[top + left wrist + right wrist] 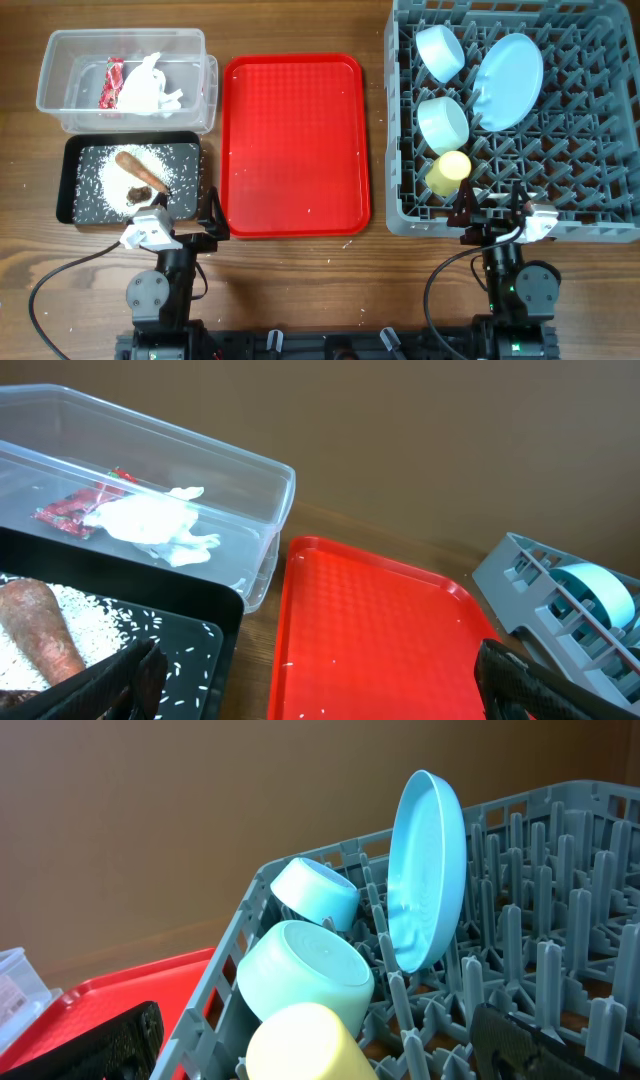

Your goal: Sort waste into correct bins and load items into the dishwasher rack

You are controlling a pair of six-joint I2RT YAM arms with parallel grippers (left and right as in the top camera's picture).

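Observation:
The grey dishwasher rack [590,150] holds the pale blue plate [508,82] on edge, two blue-green bowls [440,52] [444,122] and the yellow cup [448,172]; the right wrist view shows the plate [428,870], a bowl [305,972] and the cup [300,1045]. The clear tub [60,75] holds the red-and-white wrapper [111,85] and white tissue [145,88]. The black tray [68,180] holds the brown food scrap [140,172], a dark lump and rice crumbs. My left gripper [190,212] is open and empty near the tray's corner. My right gripper [492,205] is open and empty at the rack's front edge.
The flat red serving tray [295,145] lies between the bins and the rack, with a few rice grains on it. Cables loop from both grippers back toward the table's near edge.

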